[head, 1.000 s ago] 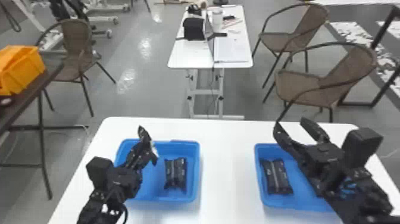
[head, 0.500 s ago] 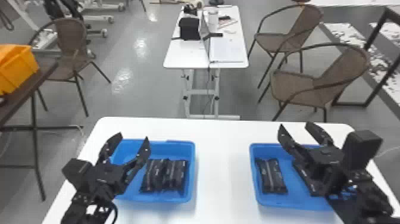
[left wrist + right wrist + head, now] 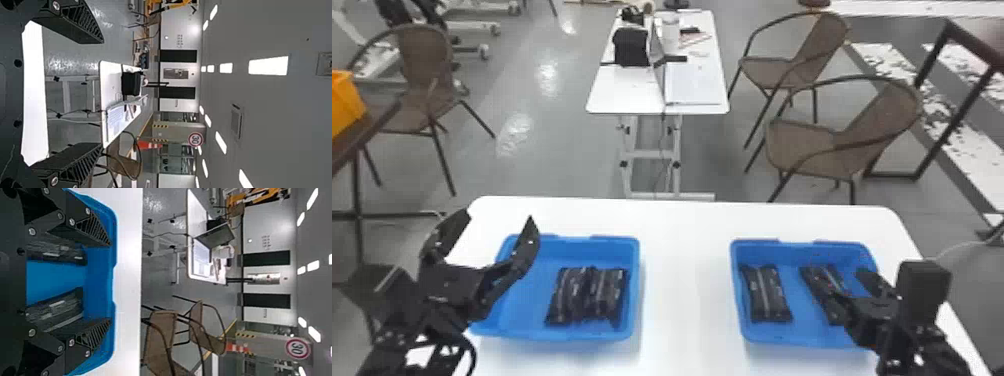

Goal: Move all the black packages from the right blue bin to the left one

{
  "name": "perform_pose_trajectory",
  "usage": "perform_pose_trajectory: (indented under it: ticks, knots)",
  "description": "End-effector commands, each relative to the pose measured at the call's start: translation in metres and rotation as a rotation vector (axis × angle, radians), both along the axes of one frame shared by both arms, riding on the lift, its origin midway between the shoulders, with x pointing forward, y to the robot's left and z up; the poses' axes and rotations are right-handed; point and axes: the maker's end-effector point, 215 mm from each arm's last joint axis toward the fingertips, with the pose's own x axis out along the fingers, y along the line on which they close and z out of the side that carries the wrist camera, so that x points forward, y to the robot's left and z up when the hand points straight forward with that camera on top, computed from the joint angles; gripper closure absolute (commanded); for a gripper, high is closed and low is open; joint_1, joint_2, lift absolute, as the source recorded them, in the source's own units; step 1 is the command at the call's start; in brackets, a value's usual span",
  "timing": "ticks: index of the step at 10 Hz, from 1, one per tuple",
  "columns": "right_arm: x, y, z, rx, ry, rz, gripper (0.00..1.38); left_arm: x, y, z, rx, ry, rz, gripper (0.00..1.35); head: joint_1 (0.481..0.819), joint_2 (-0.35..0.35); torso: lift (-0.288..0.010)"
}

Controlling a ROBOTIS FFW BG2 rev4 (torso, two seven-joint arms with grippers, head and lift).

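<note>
"So, what has just changed for you?"

"My left gripper (image 3: 498, 220) has swung outward from the left blue bin (image 3: 557, 335), fingers spread and nothing between them. Off its inner side, inside that bin, an inner package (image 3: 608, 292) and an outer package (image 3: 568, 295) lie side by side; a second ago I could see only one there."

"Then that looks like a drop-off done. And the other arm?"

"My right gripper (image 3: 842, 286) has come down toward the right blue bin (image 3: 802, 339). Its fingers are wide apart too, holding nothing. One black package (image 3: 821, 279) lies beneath it, partly covered by the inner finger, and a second package (image 3: 767, 295) lies further inward, toward the other arm."

"Meaning for the job?"

"Two are left to move, as I judge it, and the step in hand is a fresh pick. Through the right wrist view both sit between my fingers, so I'd centre on one before squeezing, or I may pinch the pair or nudge one askew. The left arm seems free for whatever follows."
</note>
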Motion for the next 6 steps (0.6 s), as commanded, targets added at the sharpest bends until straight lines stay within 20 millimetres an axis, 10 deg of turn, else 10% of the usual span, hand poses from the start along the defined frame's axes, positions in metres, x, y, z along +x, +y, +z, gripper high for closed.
perform_pose_trajectory:
  ticks: [1, 6]
  knots:
    - [-0.006, 0.003, -0.033, 0.038, 0.065, -0.008, 0.41, -0.001, -0.003, -0.003, 0.002, 0.01, -0.004, 0.09, 0.695, -0.021, 0.0]
    - [0.01, -0.012, -0.096, 0.03, 0.193, -0.031, 0.41, -0.001, -0.008, -0.009, 0.0, 0.025, -0.012, 0.1, 0.695, -0.025, 0.0]
